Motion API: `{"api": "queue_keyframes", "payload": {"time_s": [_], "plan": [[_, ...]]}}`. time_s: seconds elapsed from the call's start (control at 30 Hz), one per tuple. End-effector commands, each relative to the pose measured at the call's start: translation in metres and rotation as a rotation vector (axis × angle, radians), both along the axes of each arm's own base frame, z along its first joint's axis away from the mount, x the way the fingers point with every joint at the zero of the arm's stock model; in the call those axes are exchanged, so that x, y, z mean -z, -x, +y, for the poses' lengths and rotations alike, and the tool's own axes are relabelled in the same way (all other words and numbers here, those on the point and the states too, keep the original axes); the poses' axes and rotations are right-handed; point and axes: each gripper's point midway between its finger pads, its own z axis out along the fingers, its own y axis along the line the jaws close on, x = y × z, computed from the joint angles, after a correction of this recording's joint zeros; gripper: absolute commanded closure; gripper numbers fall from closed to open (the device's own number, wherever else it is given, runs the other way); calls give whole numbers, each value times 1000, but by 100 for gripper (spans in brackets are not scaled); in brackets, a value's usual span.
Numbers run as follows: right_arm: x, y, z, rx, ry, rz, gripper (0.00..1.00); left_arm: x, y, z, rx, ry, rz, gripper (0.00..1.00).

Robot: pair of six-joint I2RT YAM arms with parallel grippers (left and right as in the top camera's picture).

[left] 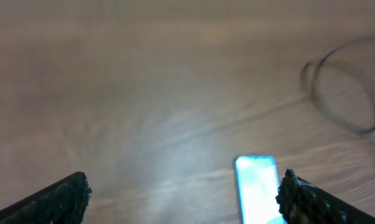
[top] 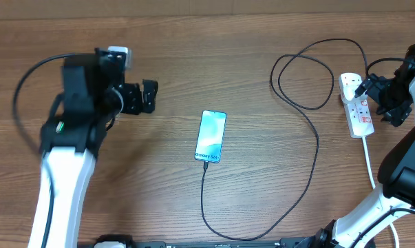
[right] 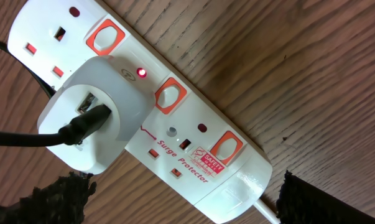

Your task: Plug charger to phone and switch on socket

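Observation:
The phone [top: 210, 136] lies flat mid-table with its blue screen lit, and shows again in the left wrist view [left: 257, 186]. The charger's black cable [top: 310, 138] runs from the phone's near end, loops round to the right and ends in a white adapter [right: 94, 124] plugged into the socket [top: 362, 117]. On the socket [right: 193, 155] a small red lamp [right: 141, 73] glows beside the adapter. My left gripper [top: 146, 96] hangs open, left of the phone and apart from it. My right gripper [top: 376, 96] stands open just over the socket, its fingers [right: 311, 199] either side of the lead end.
The socket's white lead [top: 369, 158] trails toward the table's near right edge, past my right arm's base. Cable loops [top: 310, 65] lie on the wood between phone and socket. Three orange rocker switches [right: 168, 94] line the socket.

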Motion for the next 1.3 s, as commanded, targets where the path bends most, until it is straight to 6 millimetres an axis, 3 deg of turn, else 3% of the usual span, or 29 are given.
{"api": "queue_keyframes", "payload": {"time_s": [0.0, 0.13, 0.23, 0.57, 0.93, 1.27], "plan": [[-17, -6, -3, -7, 22, -47, 0, -42, 21, 2, -8, 5, -122, 0], [-17, -6, -3, -7, 22, -46, 0, -71, 42, 2, -8, 9, -214, 0], [-17, -6, -3, -7, 22, -46, 0, -78, 49, 3, -8, 10, -236, 1], [-17, -6, -3, -7, 22, -46, 0, -49, 68, 3, -8, 5, -98, 0], [-17, -6, -3, -7, 22, -46, 0, -68, 86, 4, -8, 7, -164, 1], [-17, -6, -3, -7, 22, -46, 0, -52, 84, 4, -8, 5, -115, 1]]}}
